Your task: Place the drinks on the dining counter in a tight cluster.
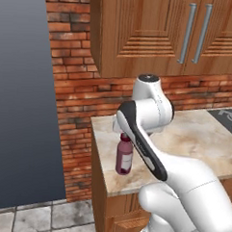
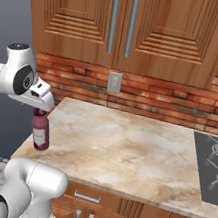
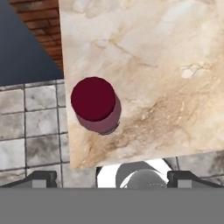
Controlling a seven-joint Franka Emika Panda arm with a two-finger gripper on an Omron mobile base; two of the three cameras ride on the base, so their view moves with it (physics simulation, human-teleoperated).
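Note:
One of the drinks, a stout purple-red juice bottle (image 1: 124,159) (image 2: 40,133) with a maroon cap, stands upright near the left front corner of a small marble counter (image 2: 125,144). From above, in the hand view, the bottle (image 3: 94,103) appears as a round maroon cap close to the counter's edge. My gripper (image 3: 114,178) hangs straight above it, open, with its fingertips (image 3: 41,177) wide apart and nothing between them. In the right base view the hand sits just over the cap. The dining counter is out of view.
Wooden wall cabinets (image 2: 126,22) hang over the small counter against a brick wall (image 1: 76,87). A dark cooktop (image 2: 215,168) is set into the counter's right end. Grey floor tiles (image 3: 30,131) lie below the counter's left edge.

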